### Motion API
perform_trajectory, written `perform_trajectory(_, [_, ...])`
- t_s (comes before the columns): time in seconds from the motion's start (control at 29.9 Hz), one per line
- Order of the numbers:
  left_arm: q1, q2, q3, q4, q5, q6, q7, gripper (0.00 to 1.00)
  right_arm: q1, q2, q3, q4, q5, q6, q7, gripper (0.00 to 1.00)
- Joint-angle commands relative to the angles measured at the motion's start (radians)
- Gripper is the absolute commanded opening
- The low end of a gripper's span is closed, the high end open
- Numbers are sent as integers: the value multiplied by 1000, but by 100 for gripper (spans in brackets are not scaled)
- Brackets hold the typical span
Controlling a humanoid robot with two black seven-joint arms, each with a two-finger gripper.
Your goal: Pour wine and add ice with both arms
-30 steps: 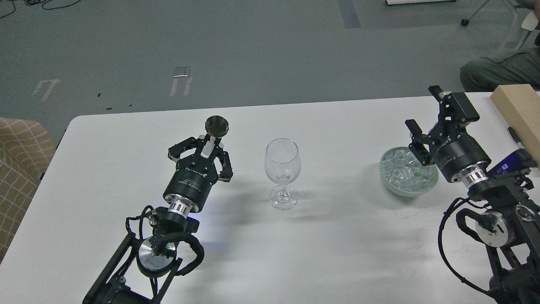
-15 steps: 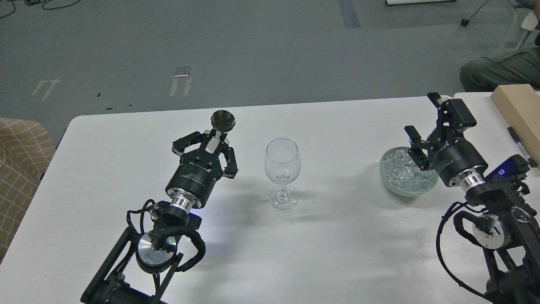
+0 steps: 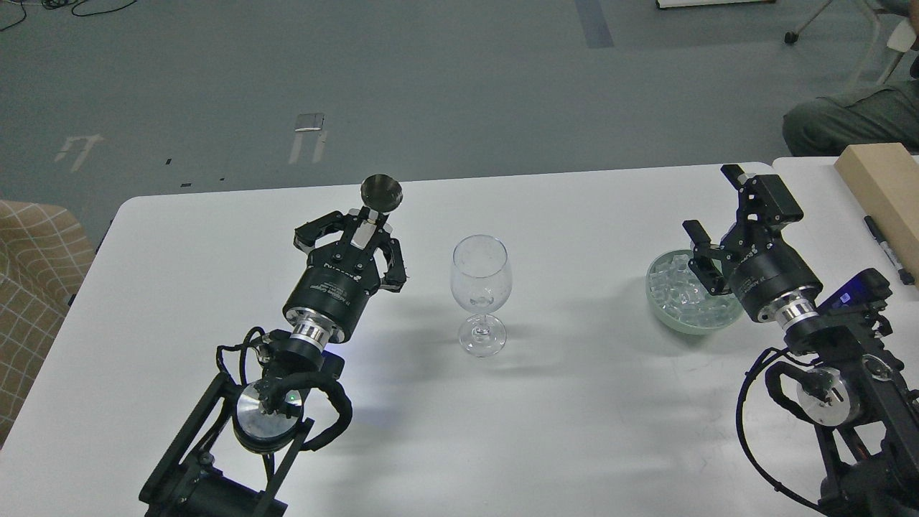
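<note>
White table (image 3: 574, 431), clear wine glass (image 3: 481, 276), pale green bowl (image 3: 664, 316), black arms (image 3: 323, 301), tan checked cloth (image 3: 32, 273).

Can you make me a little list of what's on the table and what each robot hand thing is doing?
table: white
wine glass: upright in the middle, looks empty
bowl: pale green, to the right of the glass
ice: clear cubes heaped in the bowl
left tool: shut on a small metal cup's stem
metal cup: dark, mouth facing the camera
right tool: open, over the bowl
pen: far right table edge
</note>
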State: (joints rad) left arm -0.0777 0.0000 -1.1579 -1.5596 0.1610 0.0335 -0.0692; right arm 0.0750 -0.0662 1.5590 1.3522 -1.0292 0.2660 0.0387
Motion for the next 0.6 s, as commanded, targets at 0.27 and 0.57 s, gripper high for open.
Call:
perform_trajectory(0.27, [-34, 0, 55, -8, 15, -3, -4, 7, 9, -6, -5, -4, 1, 1, 0, 100])
perform_trajectory(0.57, [-33, 0, 58, -7, 54, -1, -7, 7, 20, 0, -14, -19, 0, 1, 0, 100])
